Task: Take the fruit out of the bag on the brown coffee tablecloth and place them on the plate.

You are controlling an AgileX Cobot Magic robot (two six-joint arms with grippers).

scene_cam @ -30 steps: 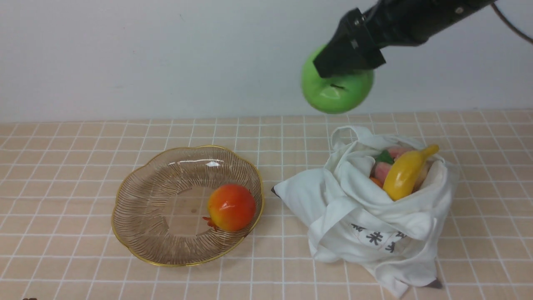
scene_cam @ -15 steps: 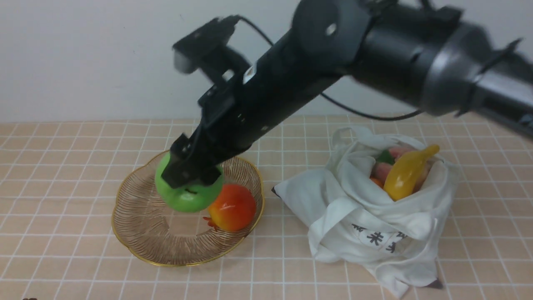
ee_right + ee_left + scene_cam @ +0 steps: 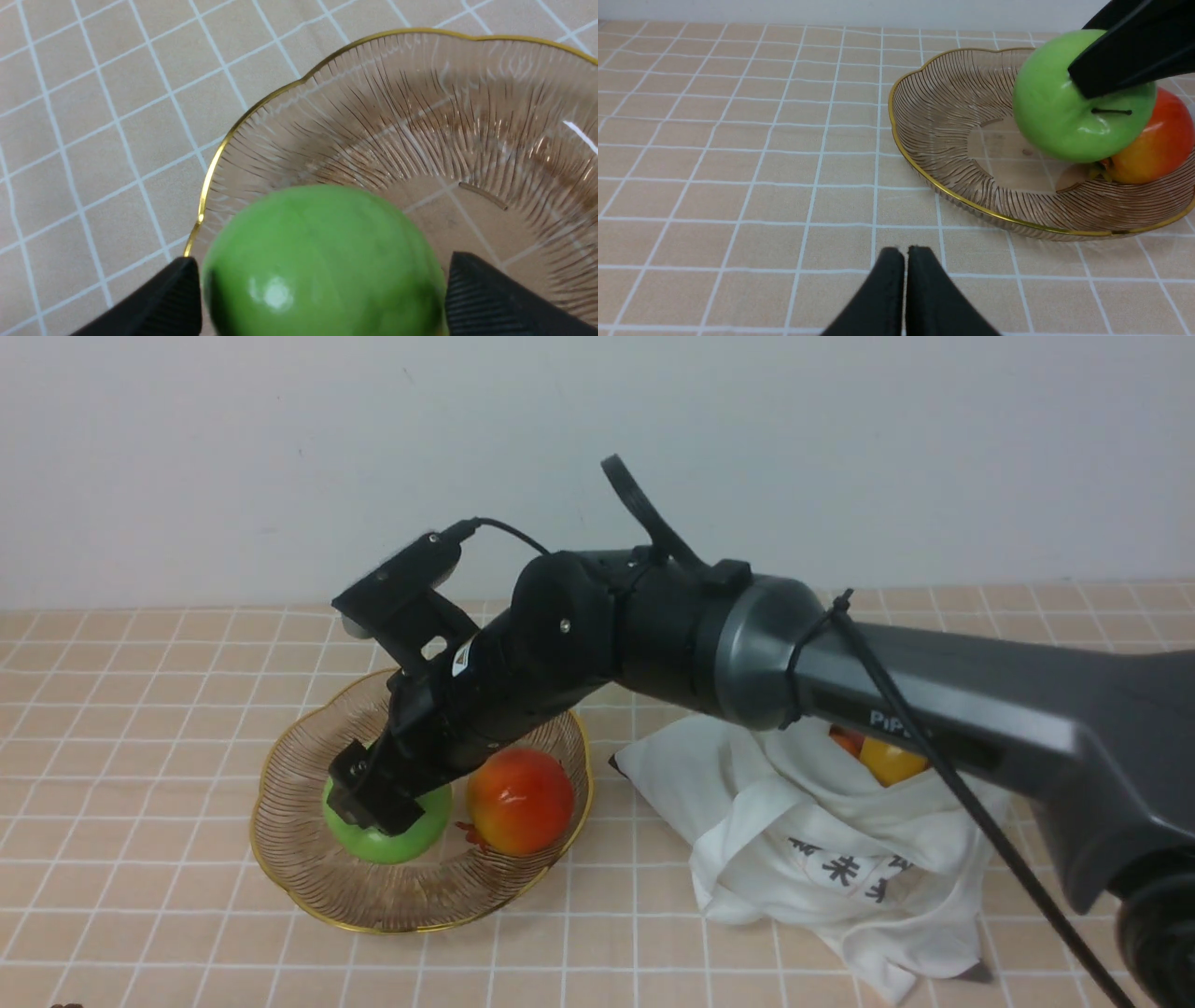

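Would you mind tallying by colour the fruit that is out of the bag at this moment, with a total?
Green: 1, the apple, gripped by the right end effector low in the plate.
Red-orange: 1, the pomegranate, lying in the plate.
Total: 2.
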